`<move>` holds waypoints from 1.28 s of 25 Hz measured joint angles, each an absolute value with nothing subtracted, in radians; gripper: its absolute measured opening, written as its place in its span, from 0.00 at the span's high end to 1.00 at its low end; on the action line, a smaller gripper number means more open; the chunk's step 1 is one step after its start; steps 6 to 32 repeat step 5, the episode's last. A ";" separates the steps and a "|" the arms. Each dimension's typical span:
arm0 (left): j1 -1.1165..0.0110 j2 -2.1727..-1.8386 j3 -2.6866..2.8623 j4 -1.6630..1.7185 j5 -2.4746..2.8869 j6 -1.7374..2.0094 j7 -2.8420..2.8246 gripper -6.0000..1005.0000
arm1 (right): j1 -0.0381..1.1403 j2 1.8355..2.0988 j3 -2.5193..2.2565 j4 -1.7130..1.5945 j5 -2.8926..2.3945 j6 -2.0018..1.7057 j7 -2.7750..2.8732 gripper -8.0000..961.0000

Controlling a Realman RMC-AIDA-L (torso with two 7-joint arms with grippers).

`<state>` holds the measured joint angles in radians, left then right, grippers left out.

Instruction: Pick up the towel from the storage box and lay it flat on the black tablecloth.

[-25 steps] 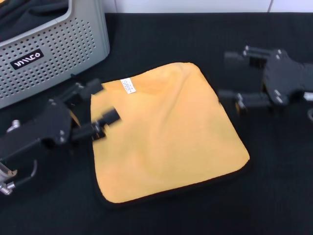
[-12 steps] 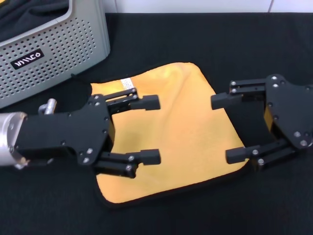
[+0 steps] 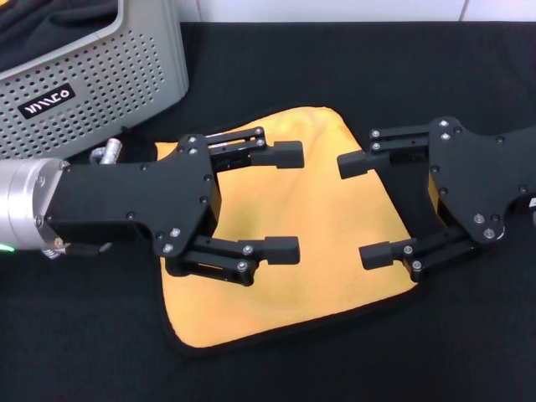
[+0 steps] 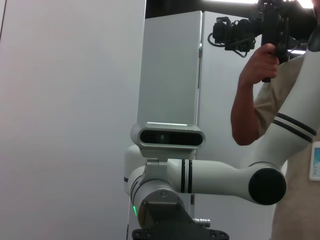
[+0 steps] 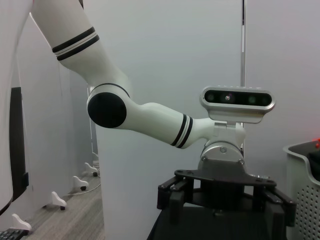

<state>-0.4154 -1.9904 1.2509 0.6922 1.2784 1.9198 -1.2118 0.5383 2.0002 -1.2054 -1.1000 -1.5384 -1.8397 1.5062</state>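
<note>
The orange-yellow towel [image 3: 322, 205] lies spread flat on the black tablecloth [image 3: 335, 67] in the middle of the head view, its thin black edging showing along the near side. My left gripper [image 3: 286, 201] hovers open over the towel's left half. Opposite it, my right gripper [image 3: 363, 209] hangs open over the right half, fingertips pointing at the left gripper's. Neither holds anything. The right wrist view shows the left gripper [image 5: 225, 207] head-on, fingers spread. The light grey storage box [image 3: 100, 84] stands at the back left, apart from the towel.
A plain black cloth [image 3: 50, 21] lies inside the storage box, whose wall [image 5: 302, 175] also shows in the right wrist view. A person holding a camera [image 4: 270, 75] stands behind the right arm in the left wrist view.
Both grippers have swung in from the towel's sides to above it and now face each other. The towel has stayed in place, and the left gripper now covers its white tag.
</note>
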 joint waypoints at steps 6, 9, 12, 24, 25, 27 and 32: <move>-0.418 -1.995 1.238 0.742 1.305 1.911 -1.278 0.11 | 0.548 2.000 -1.206 -1.102 -1.539 -1.838 1.507 0.13; -0.418 -1.995 1.238 0.742 1.305 1.911 -1.278 0.11 | 0.548 2.000 -1.206 -1.102 -1.539 -1.838 1.507 0.13; -0.418 -1.995 1.238 0.742 1.305 1.911 -1.278 0.11 | 0.548 2.000 -1.206 -1.102 -1.539 -1.838 1.507 0.13; -0.418 -1.995 1.238 0.742 1.305 1.911 -1.278 0.11 | 0.548 2.000 -1.206 -1.102 -1.539 -1.838 1.507 0.13; -0.418 -1.995 1.238 0.742 1.305 1.911 -1.278 0.11 | 0.548 2.000 -1.206 -1.102 -1.539 -1.838 1.507 0.13; -0.418 -1.995 1.238 0.742 1.305 1.911 -1.278 0.11 | 0.548 2.000 -1.206 -1.102 -1.539 -1.838 1.507 0.13; -0.418 -1.995 1.238 0.742 1.305 1.911 -1.278 0.11 | 0.548 2.000 -1.206 -1.102 -1.539 -1.838 1.507 0.13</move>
